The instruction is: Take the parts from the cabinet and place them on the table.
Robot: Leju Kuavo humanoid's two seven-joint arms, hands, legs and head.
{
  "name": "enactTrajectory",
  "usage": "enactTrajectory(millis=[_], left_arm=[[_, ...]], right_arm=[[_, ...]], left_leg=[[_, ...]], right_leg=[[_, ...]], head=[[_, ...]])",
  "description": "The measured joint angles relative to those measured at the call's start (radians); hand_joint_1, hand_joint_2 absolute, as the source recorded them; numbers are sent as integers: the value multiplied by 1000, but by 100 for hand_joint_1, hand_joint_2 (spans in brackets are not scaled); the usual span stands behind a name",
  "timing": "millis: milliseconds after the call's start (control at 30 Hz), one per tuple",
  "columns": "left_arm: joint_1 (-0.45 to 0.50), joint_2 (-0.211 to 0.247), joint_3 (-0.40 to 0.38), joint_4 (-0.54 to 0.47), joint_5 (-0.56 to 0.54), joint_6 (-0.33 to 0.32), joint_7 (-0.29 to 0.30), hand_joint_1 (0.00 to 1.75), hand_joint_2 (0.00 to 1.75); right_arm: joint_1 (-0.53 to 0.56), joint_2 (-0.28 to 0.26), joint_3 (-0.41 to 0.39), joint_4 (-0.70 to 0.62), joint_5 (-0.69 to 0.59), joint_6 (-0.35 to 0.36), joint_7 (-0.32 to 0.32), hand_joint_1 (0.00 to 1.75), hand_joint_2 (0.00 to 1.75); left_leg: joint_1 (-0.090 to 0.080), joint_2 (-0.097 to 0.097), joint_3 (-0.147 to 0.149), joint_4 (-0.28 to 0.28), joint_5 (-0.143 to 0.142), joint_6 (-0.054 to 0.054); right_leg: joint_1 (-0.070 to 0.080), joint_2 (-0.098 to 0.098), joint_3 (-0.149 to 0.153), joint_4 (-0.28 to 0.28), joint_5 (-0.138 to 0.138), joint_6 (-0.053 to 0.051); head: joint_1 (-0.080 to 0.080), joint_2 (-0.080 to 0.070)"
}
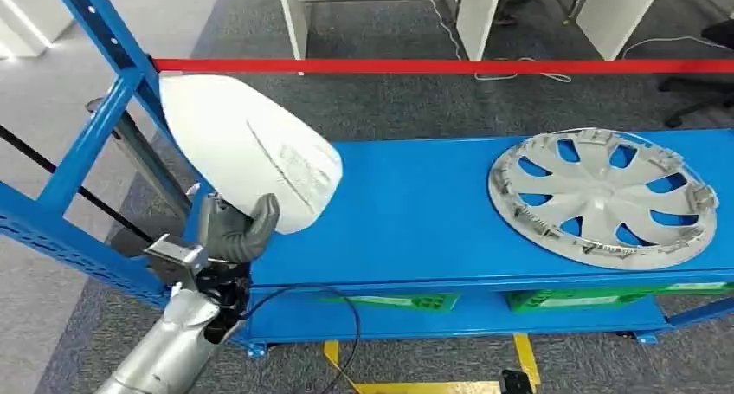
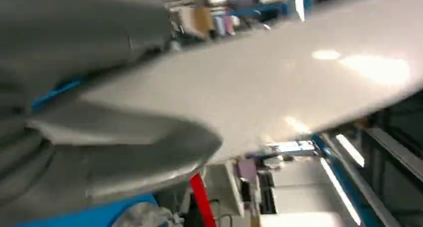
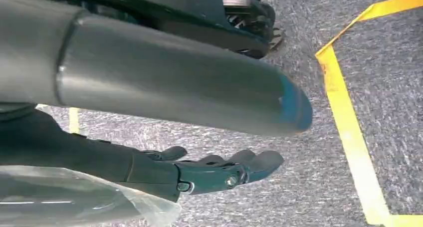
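The left hand (image 1: 235, 229) grips the lower edge of a smooth, glossy white shell part (image 1: 251, 147), fingers (image 1: 262, 221) curled around it above the left end of the blue shelf (image 1: 407, 212). I judge this the taking step; carrying it away comes next. Further right lies a spoked, matte silver hubcap (image 1: 602, 197), while the right hand (image 3: 219, 172) hangs with fingers loosely spread over grey carpet.

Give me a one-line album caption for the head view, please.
The left robot hand holds a white panel over a blue shelf's end, near a silver hubcap.

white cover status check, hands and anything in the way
Left hand grips white cover at its lower edge, above blue shelf. Right hand open, hanging over floor. Hubcap lies on shelf, well apart.
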Motion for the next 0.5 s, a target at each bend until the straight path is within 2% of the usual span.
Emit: enactTrajectory(millis=[67,100,133,167,200,233,267,300,333,367,400,433,467,500], left_arm=[[24,2,-3,-62,22,-15,0,175,175],[32,-1,-3,-90,47,-40,0,175,175],[42,-7,-3,-123,77,-77,1,175,175],[54,-13,-2,-150,87,-110,0,175,175],[67,-19,-3,-196,96,-172,0,175,175],[80,-25,-4,-221,100,-206,0,175,175],[96,-26,-5,-246,101,-230,0,175,175],[117,-25,-6,-275,100,-248,0,175,175],[141,-26,-8,-314,101,-271,0,175,175],[153,-26,-12,-347,102,-293,0,175,175],[158,-29,-15,-375,102,-325,0,175,175],[162,-32,-19,-402,102,-351,0,175,175],[166,-32,-22,-423,101,-367,0,175,175],[170,-32,-25,-441,99,-372,0,175,175]], right_arm=[[3,0,-2,0,0,0,-1,0,0],[4,0,-3,0,1,0,-6,0,0],[5,0,-5,0,3,2,-16,0,0],[5,0,-5,0,5,5,-27,0,0],[5,0,-5,0,12,13,-42,0,0],[5,0,-5,0,14,15,-48,0,0],[7,-1,-5,0,16,16,-53,0,0],[10,-2,-6,0,19,15,-52,0,0],[15,-4,-7,0,22,13,-48,0,0],[18,-4,-7,0,26,13,-41,0,0],[20,-7,-7,0,36,13,-32,0,0],[19,-9,-8,0,45,13,-27,0,0],[16,-10,-7,0,51,14,-25,0,0],[15,-10,-7,0,55,14,-24,0,0]], left_leg=[[-2,-1,0,-2,-1,7],[6,0,5,-14,6,16],[7,0,7,-18,8,18],[8,-1,7,-17,8,23],[7,1,7,-16,12,27],[6,2,7,-16,13,28],[5,2,5,-15,13,28],[5,2,5,-15,13,28],[4,2,5,-15,13,28],[4,2,5,-13,13,28],[4,-1,5,-11,13,27],[4,-1,4,-8,12,26],[-5,-2,-1,-1,11,20],[-3,-1,-4,-1,15,13]], right_leg=[[-3,-1,5,-9,2,13],[-2,-2,4,-7,-3,20],[-3,-4,-8,7,-17,22],[-3,-6,-28,54,-51,24],[-3,-5,-58,125,-89,25],[-3,-5,-96,209,-130,28],[-2,-5,-126,277,-155,30],[-2,-6,-133,292,-150,32],[-2,-6,-114,258,-121,31],[-2,-6,-77,190,-81,30],[-2,-7,-28,100,-38,27],[-2,-7,17,17,-12,23],[2,-7,35,-9,-24,21],[2,-4,32,-7,-19,14]], head=[[-1,0],[0,0],[1,0],[4,0],[7,0],[7,0],[8,0],[7,0],[7,0],[7,0],[8,0],[8,0],[8,0],[5,0]])
